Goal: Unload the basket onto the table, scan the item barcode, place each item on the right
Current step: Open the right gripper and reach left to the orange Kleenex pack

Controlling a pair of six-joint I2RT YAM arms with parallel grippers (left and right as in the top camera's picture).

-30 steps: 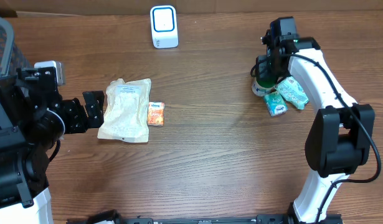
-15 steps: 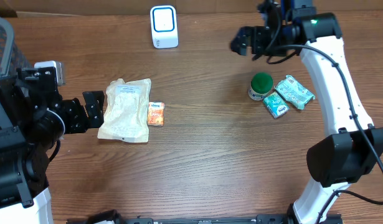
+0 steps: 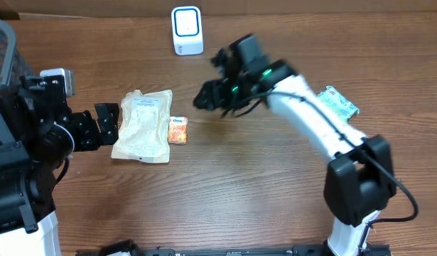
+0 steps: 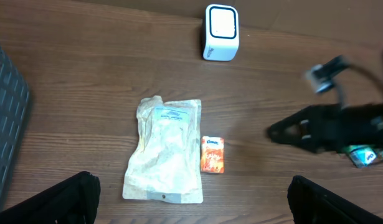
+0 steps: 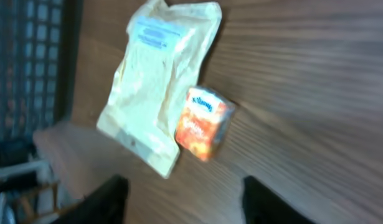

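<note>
Firstly, containers: dark mesh basket [image 3: 1, 50] at far-left table edge, contents not discernible. Barcode scanner [image 3: 187, 30], white, upright at rear centre. Cream pouch [image 3: 142, 126] flat on wooden table [image 3: 239, 199], label up. Small orange packet [image 3: 177, 130] just beside its right edge, possibly tissues. Teal packet [image 3: 340, 104] well apart at right. Left gripper [image 3: 108, 124] just left of pouch, jaws spread wide, empty. Right gripper [image 3: 204, 97] blurred, above table just right of orange packet, fingers [image 5: 104, 199] parted, nothing between. Change since a second ago: relocation of right arm from teal packets at right to mid-table; no shift in pouch, orange packet or left gripper.
</note>
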